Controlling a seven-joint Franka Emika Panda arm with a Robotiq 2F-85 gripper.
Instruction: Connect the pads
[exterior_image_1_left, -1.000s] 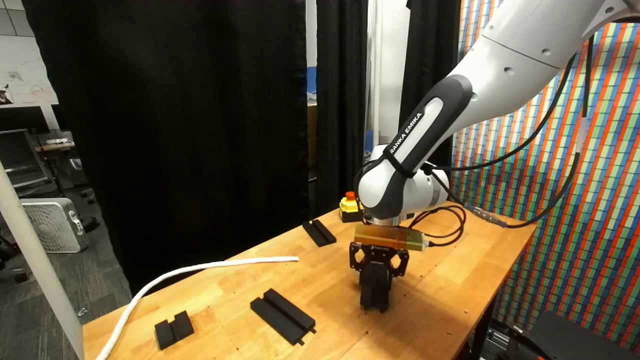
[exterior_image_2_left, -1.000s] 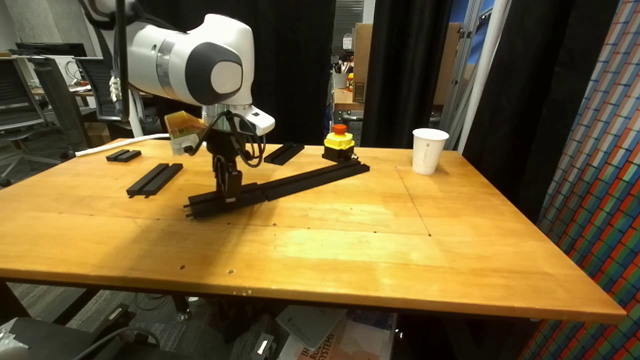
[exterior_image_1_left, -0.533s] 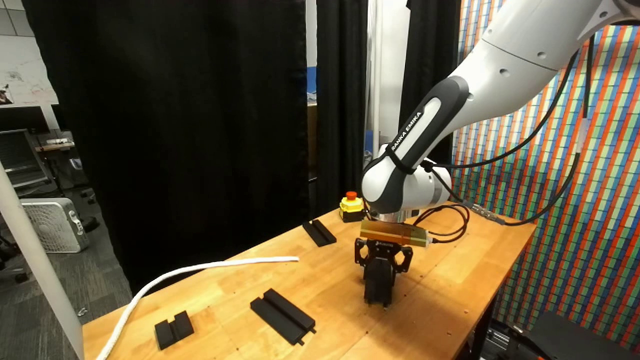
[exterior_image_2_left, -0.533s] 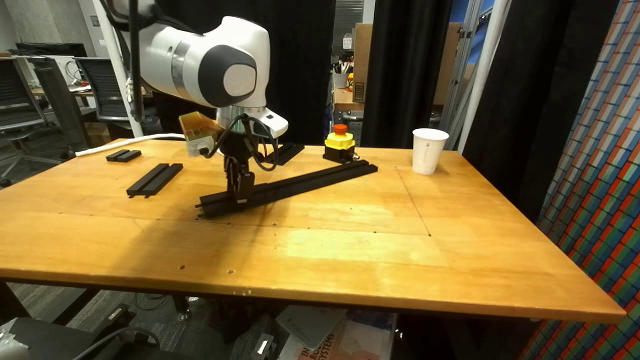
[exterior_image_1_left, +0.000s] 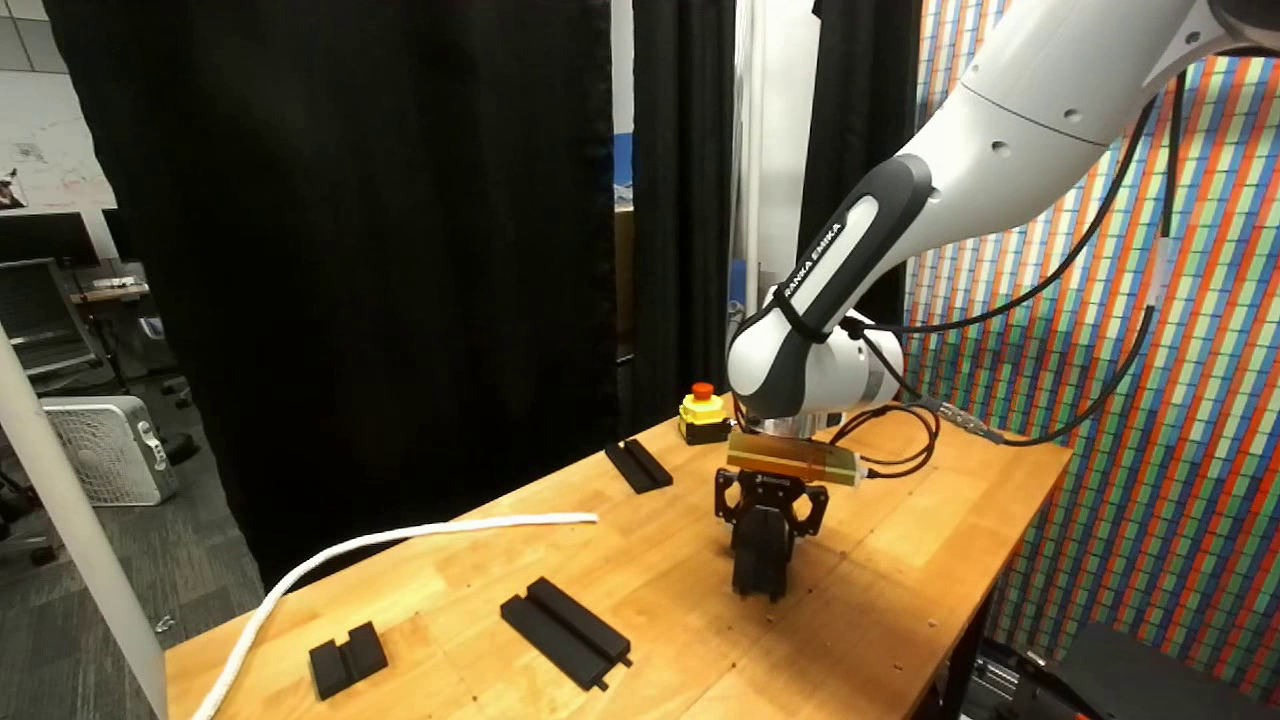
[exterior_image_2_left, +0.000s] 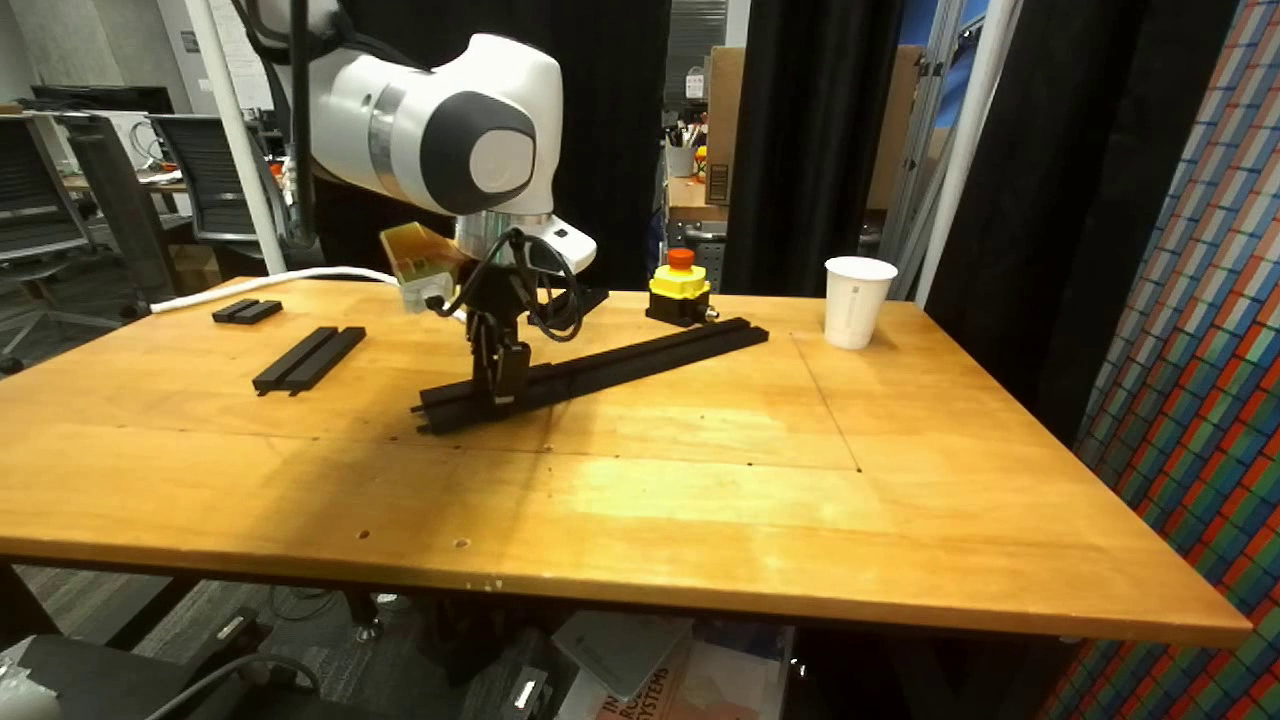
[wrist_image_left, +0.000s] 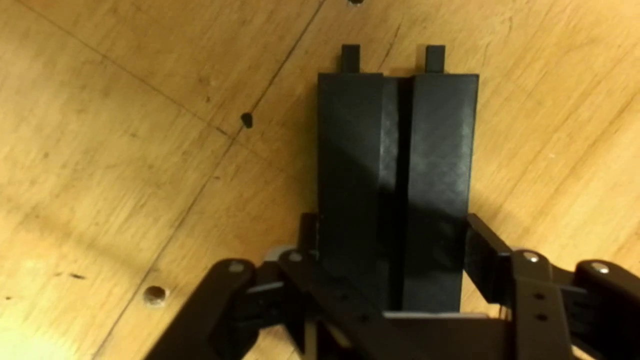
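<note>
— Any container in view?
— Yes, see a white paper cup (exterior_image_2_left: 858, 305), upright near the far right corner of the tabletop (exterior_image_2_left: 720, 510) in an exterior view. Cannot see inside it.
— And the pose?
— Find the Franka arm (exterior_image_1_left: 985, 190) sloping down from upper right in an exterior view, with gripper (wrist_image_left: 395, 240) pointing straight down, low over the tabletop.
— Holding anything?
— Yes. See fingers (wrist_image_left: 485, 257) parted only as far as the width of a grooved black pad (wrist_image_left: 442, 150), pressed against both its long sides. Note two prongs (wrist_image_left: 435, 59) jutting from its free end.
— Lying alone?
— Lined up end to end with a second black pad (exterior_image_2_left: 660, 355) in an exterior view, slanting from left of the tabletop's middle toward the far edge, passing close in front of an emergency-stop button (exterior_image_2_left: 680, 285). Cannot tell whether fully locked.
— Any loose ones?
— Count three: a short blocky pad (exterior_image_2_left: 247, 311) near the far left corner, a longer two-ridged pad (exterior_image_2_left: 310, 358) nearer the front edge, and, by the edge along the black curtain (exterior_image_1_left: 350, 300), one more ridged pad (exterior_image_1_left: 640, 468).
— Different from a second ago?
— Yes. Find gripper and both lined-up pads shifted rightward in an exterior view, toward the paper cup's side. See loose pads, emergency-stop button and paper cup in the same spots.
</note>
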